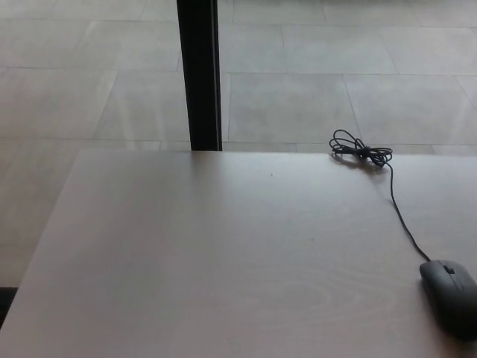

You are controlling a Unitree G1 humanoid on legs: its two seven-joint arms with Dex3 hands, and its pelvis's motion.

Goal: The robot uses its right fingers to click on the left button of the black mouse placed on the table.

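A black mouse (450,295) lies on the pale wooden table (223,261) at the right edge of the head view, near the front, partly cut off by the frame. Its thin black cable (401,216) runs back and left to a tied bundle (360,151) by the table's far edge. Neither of my hands shows in the view.
A black vertical post (199,74) stands just behind the table's far edge, left of centre. Grey tiled floor (335,82) lies beyond the table. The table's left edge slants down to the lower left corner.
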